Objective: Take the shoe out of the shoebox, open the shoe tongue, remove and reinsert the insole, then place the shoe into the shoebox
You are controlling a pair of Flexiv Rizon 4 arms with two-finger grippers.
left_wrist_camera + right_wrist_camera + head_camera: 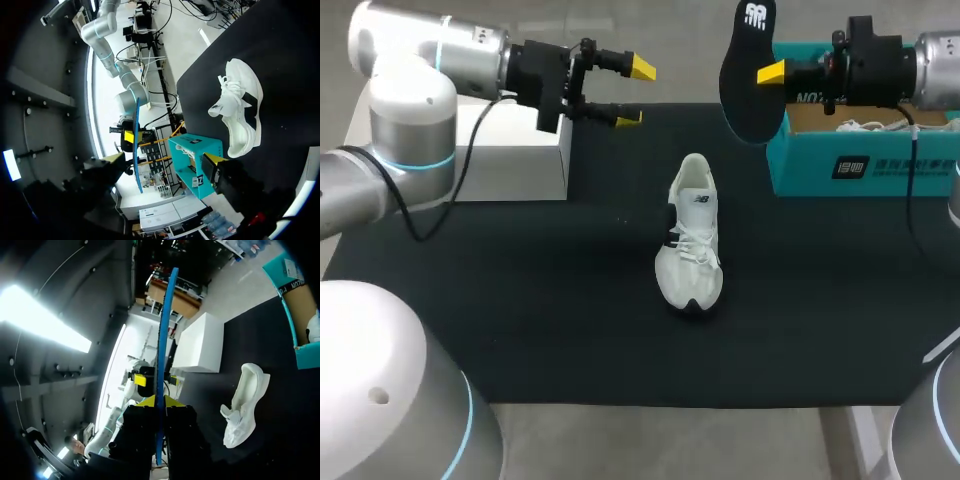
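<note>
Insole is out: your right gripper (768, 72), upper right, pinches the dark flat insole (745, 95); left gripper (634, 93), upper left, spread, empty. Next, likely: reinsert it into the white laced shoe (692, 235), centre.

The shoe (690, 240) in the middle of the frame is matt white woven cloth with cloth laces and smooth black patches. The insole (748, 75) at upper right looks dark, matt and foam-like. It is pinched in the right gripper (767, 72), which has smooth yellow plastic tips on a matt black body. The shoebox (800, 170) is teal cardboard, raw brown inside. A matt black mat covers the table (520, 300). The left arm (410, 90) at upper left has a glossy silver-white shell.
</note>
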